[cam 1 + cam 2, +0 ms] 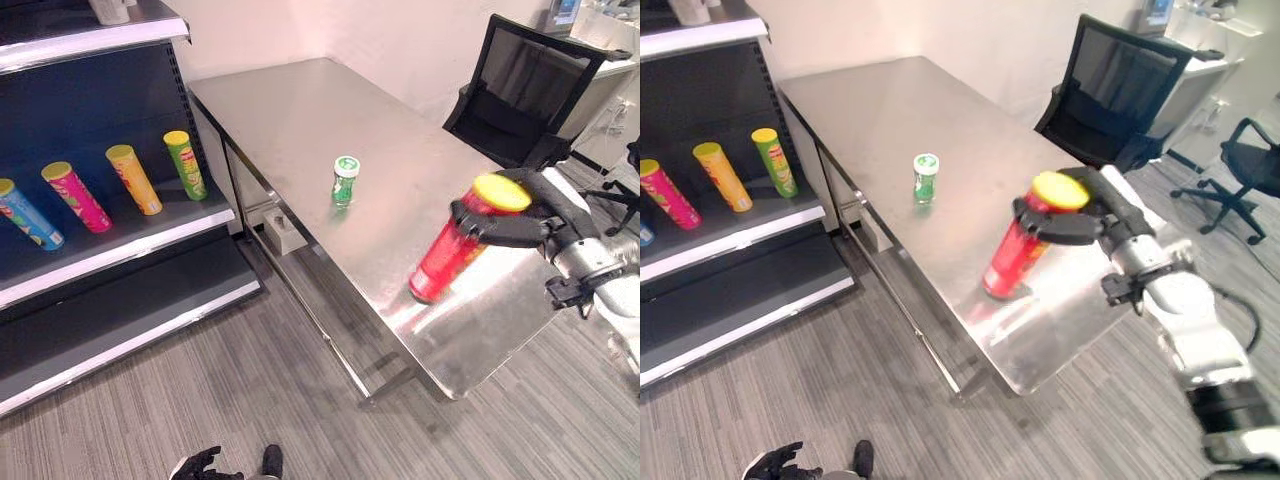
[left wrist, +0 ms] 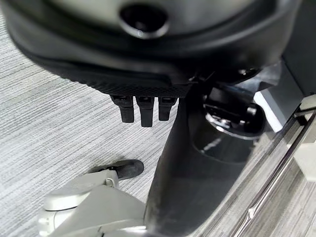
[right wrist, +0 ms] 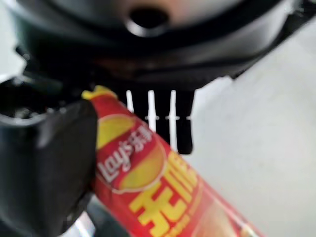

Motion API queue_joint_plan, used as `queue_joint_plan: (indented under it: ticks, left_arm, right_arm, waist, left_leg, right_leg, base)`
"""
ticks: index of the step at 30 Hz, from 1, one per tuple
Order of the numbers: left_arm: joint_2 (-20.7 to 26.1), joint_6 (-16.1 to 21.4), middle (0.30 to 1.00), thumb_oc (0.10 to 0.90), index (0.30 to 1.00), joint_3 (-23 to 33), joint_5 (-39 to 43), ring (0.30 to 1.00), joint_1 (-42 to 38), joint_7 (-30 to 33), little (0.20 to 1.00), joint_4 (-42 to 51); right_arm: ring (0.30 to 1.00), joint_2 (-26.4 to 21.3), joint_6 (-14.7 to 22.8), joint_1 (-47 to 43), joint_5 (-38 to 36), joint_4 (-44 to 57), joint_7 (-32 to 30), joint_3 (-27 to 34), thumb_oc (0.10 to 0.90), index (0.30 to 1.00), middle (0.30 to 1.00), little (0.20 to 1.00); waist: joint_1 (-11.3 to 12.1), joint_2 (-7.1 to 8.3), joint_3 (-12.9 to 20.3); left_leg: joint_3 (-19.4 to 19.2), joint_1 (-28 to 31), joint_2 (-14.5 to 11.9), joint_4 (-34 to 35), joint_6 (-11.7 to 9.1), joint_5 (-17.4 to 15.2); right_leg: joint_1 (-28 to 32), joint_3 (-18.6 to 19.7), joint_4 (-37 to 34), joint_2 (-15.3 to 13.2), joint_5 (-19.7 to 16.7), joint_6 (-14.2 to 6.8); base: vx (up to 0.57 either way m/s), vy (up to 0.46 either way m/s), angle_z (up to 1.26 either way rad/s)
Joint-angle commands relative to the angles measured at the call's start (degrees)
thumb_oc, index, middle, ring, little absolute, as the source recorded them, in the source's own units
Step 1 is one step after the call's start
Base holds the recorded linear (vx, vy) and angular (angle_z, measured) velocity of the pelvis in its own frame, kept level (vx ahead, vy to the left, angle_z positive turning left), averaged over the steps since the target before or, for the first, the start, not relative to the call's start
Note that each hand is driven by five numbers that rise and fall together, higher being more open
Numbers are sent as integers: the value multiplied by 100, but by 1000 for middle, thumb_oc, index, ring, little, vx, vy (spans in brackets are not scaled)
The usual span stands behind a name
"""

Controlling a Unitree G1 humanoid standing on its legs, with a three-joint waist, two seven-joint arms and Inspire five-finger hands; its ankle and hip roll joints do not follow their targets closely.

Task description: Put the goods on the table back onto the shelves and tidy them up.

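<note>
A: Right arm reaching in from the right across the near end of the steel table (image 1: pixel 290 110), and the right hand (image 1: pixel 520 222) has its thumb and fingers curled round a red can (image 1: pixel 450 252) just under the yellow lid.

B: The can's tilted, lid end toward the hand, base down near the table top. Touching the surface or just above it, I can't quite tell.

A: The right wrist view backs up the grip: thumb on one side of the red can, fingers (image 3: pixel 163 118) behind it.

B: Further up the table, a small green can (image 1: pixel 345 181) stands upright, well apart from the hand.

A: The shelf (image 1: pixel 130 245) on the left carries four cans standing upright in a row.

B: The left hand (image 2: pixel 143 106) hangs low over grey carpet, fingers straight down, holding nothing.
</note>
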State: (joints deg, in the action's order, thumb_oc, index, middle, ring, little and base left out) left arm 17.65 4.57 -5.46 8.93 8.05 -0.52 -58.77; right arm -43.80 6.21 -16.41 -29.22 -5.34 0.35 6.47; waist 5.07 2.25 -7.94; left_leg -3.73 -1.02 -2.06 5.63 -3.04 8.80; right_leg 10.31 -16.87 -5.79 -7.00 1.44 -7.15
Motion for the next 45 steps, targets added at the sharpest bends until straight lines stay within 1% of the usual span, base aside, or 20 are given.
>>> queue_joint_plan:
  ticks: [1, 4, 5, 6, 12, 14, 18, 20, 22, 23, 25, 26, 28, 29, 31, 34, 36, 39, 43, 45]
  left_arm:
    - [314, 35, 900, 800, 900, -110, 160, 900, -224, 72, 900, 17]
    - [311, 58, 900, 800, 900, -90, 322, 900, -132, 55, 900, 233]
    - [300, 51, 900, 800, 900, -140, 281, 900, -195, 57, 900, 261]
    - [302, 38, 900, 800, 900, -157, 177, 900, -203, 32, 900, 272]
    - [339, 72, 900, 800, 900, -27, 71, 900, -205, 125, 900, 214]
    - [355, 94, 900, 800, 900, -4, 89, 900, -197, 158, 900, 232]
    - [317, 70, 900, 800, 900, -104, 26, 900, -186, 127, 900, 263]
    - [341, 83, 900, 800, 900, -151, -93, 900, -274, 118, 900, 233]
    - [363, 97, 900, 800, 900, -174, -168, 900, -303, 145, 900, 206]
    - [413, 100, 900, 800, 900, -139, -230, 900, -293, 175, 900, 217]
    - [472, 92, 900, 800, 900, -36, -222, 900, -274, 211, 900, 226]
    - [523, 79, 900, 800, 900, 4, -246, 900, -280, 241, 900, 220]
    - [584, 76, 900, 800, 900, 30, -248, 900, -274, 247, 900, 238]
    - [585, 75, 900, 800, 900, 28, -248, 900, -272, 246, 900, 240]
    - [585, 49, 900, 800, 900, 3, -269, 900, -246, 177, 900, 211]
    - [517, -1, 900, 800, 900, -24, -344, 900, -285, 166, 900, 82]
    - [454, -18, 900, 800, 900, -10, -352, 900, -337, 185, 900, 70]
    - [339, 19, 900, 800, 900, -12, -348, 900, -403, 242, 900, 206]
    - [238, 18, 900, 800, 900, 103, -204, 900, -328, 295, 900, 421]
    - [219, 26, 900, 800, 900, 113, -103, 900, -304, 315, 900, 607]
  right_arm:
    - [300, -1099, 915, -1281, -228, 585, -435, -287, 400, 300, 300, 300]
    - [300, -1147, 1191, -1528, -264, 1030, -561, -45, 400, 300, 300, 300]
    - [300, -1318, 1225, -1455, -156, 1160, -641, 148, 400, 300, 300, 300]
    - [300, -1381, 1227, -1392, -68, 1253, -694, 267, 400, 300, 300, 300]
    - [300, -1484, 1251, -1219, 64, 1593, -667, 426, 400, 300, 300, 300]
    - [300, -1437, 1212, -1231, 64, 1608, -638, 372, 400, 300, 300, 300]
    - [300, -1449, 1111, -1135, 168, 1728, -567, 397, 400, 300, 300, 300]
    - [300, -1241, 1030, -992, 444, 1787, -618, 413, 400, 300, 300, 300]
    - [300, -1171, 1021, -992, 542, 1806, -659, 393, 400, 300, 300, 300]
    - [300, -1038, 979, -1031, 690, 1869, -704, 335, 400, 300, 300, 300]
    - [300, -877, 942, -1012, 877, 1931, -740, 275, 400, 300, 300, 300]
    - [300, -825, 918, -937, 953, 1963, -747, 266, 400, 300, 300, 300]
    - [300, -833, 899, -788, 991, 2056, -698, 323, 400, 300, 300, 300]
    - [300, -832, 898, -782, 991, 2060, -697, 327, 400, 300, 300, 300]
    - [300, -860, 931, -681, 965, 2041, -704, 383, 400, 300, 300, 300]
    - [300, -900, 926, -666, 1079, 2001, -710, 305, 400, 300, 300, 300]
    - [300, -846, 931, -631, 1162, 2061, -683, 210, 400, 300, 300, 300]
    - [300, -666, 887, -573, 1206, 2126, -619, 4, 400, 300, 300, 300]
    - [300, -510, 804, -434, 1482, 2171, -583, -228, 400, 300, 300, 300]
    - [300, -323, 775, -296, 1638, 2147, -590, -316, 400, 300, 300, 300]
  waist:
    - [374, 228, 229]
    - [667, 69, -78]
    - [612, 67, -217]
    - [543, 72, -237]
    - [218, 99, -217]
    - [170, 22, -114]
    - [137, -63, 26]
    - [182, 9, 82]
    - [205, 63, 99]
    - [259, 116, 92]
    - [299, 127, 49]
    - [270, 128, -3]
    - [155, 121, -62]
    - [174, 118, -58]
    - [65, 56, -104]
    - [-59, 116, -218]
    - [-152, 184, -273]
    - [-220, 255, -237]
    - [-203, 208, -151]
    - [-176, 202, -201]
  left_leg:
    - [126, -45, -339, -63, -367, -380]
    - [632, -582, -407, -95, -590, 112]
    - [231, -786, -540, -201, -611, 221]
    - [-112, -760, -771, -332, -555, 135]
    - [-363, -179, -1713, -726, -726, -87]
    - [-366, 91, -1824, -608, -860, -185]
    - [-218, 193, -1572, -321, -854, -424]
    - [-197, 177, -1136, -160, -723, -685]
    - [-197, 151, -949, -147, -620, -780]
    - [-180, 154, -602, -139, -419, -918]
    - [-207, 219, -365, -92, -265, -991]
    - [-174, 241, -291, -78, -191, -997]
    - [-89, 275, -174, -63, -83, -986]
    - [-106, 277, -186, -63, -90, -992]
    - [39, 306, -79, -63, -12, -981]
    - [146, 406, 66, -63, 33, -1024]
    - [250, 449, 225, -63, 71, -1033]
    - [414, 537, 419, -63, 121, -1125]
    - [385, 657, 379, -64, 119, -1189]
    - [377, 631, 357, -494, 96, -1353]
  right_leg:
    - [-99, -47, 79, -28, 57, -121]
    - [-84, -372, 79, 201, 229, 52]
    - [-59, -680, 79, 119, 222, 60]
    - [-118, -857, 79, 19, 110, 31]
    - [-235, -1280, 122, -444, -195, -100]
    - [-246, -1348, 137, -549, -246, -172]
    - [-229, -1427, 177, -832, -484, -353]
    - [-363, -1449, 298, -1352, -793, -590]
    - [-410, -1455, 355, -1539, -872, -652]
    - [-441, -1486, 488, -1868, -1139, -742]
    - [-519, -1455, 812, -2067, -1237, -691]
    - [-612, -1249, 1049, -2020, -1194, -634]
    - [-856, -610, 1368, -1629, -915, -472]
    - [-882, -586, 1400, -1623, -893, -464]
    - [-1138, -152, 1414, -811, -337, -227]
    - [-1478, -24, 1057, -52, -299, -82]
    - [-1693, 91, 774, 251, -490, -85]
    - [-1445, 262, 231, 432, -639, -1]
    - [-1248, 318, 103, 482, -638, 28]
    - [-1122, 321, 111, 457, -593, 62]
  base:
    - [-198, -315, 82]
    - [-239, -204, 111]
    - [-329, 13, 168]
    - [-265, 84, 175]
    - [-91, 224, 73]
    - [18, 353, 48]
    - [18, 373, 26]
    - [-15, 549, 66]
    - [6, 376, 54]
    - [39, 414, 32]
    - [49, 429, 16]
    - [52, 298, 13]
    - [61, 222, 20]
    - [55, 166, 41]
    - [125, 193, 31]
    - [119, 107, 18]
    - [123, 74, 23]
    - [153, 13, 50]
    - [155, -37, 28]
    - [158, -61, 5]
